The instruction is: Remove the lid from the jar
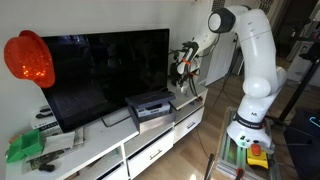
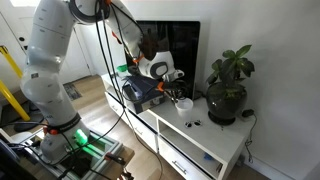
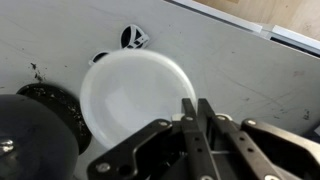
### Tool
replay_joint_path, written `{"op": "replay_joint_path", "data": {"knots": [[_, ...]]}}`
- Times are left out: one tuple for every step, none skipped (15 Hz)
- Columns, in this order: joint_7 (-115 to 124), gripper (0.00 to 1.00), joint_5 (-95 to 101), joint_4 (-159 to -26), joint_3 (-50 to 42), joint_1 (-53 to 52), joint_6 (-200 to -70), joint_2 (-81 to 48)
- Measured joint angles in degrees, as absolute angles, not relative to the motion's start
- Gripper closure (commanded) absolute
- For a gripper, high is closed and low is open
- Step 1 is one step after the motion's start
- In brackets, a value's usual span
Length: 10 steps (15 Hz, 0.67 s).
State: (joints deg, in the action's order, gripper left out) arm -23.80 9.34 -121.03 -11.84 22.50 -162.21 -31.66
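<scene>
In the wrist view a dark, rounded, slightly glossy vessel, the plant's pot, fills the lower left corner, partly cut off by the frame. My gripper (image 3: 197, 105) has its fingers slightly apart and closing, with a white rim between them. It hangs over the edge of a white round dish or cup (image 3: 130, 90), just right of the pot. In both exterior views the gripper (image 2: 176, 95) (image 1: 183, 68) hovers low over the white cabinet top (image 2: 215, 140), beside the TV.
A potted plant (image 2: 228, 90) stands close beside the gripper. A flat grey box device (image 1: 152, 106) lies in front of the TV (image 1: 105, 70). Small dark bits (image 3: 133, 37) lie on the cabinet. An orange balloon-like object (image 1: 28, 58) is at the cabinet's far end.
</scene>
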Motion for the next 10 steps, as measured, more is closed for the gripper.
{"op": "replay_joint_path", "data": {"knots": [[-23.8,0.99,9.4,-120.9,-12.0,22.5,-162.2,-31.7],[-23.8,0.98,9.4,-120.8,-12.0,22.5,-162.2,-31.6],[-23.8,0.98,9.4,-120.6,-12.1,22.5,-162.2,-31.6],[-23.8,0.98,9.4,-120.4,-12.1,22.5,-162.2,-31.6],[-23.8,0.98,9.5,-120.3,-12.2,22.5,-162.2,-31.6],[-23.8,0.98,9.5,-120.2,-12.2,22.5,-162.2,-31.6],[-23.8,0.98,9.5,-120.1,-12.2,22.5,-162.2,-31.6],[-23.8,0.98,9.5,-120.0,-12.2,22.5,-162.2,-31.6],[-23.8,0.98,9.5,-119.9,-12.2,22.4,-162.2,-31.5],[-23.8,0.98,9.8,-119.8,-12.2,22.3,-162.2,-31.2]]}}
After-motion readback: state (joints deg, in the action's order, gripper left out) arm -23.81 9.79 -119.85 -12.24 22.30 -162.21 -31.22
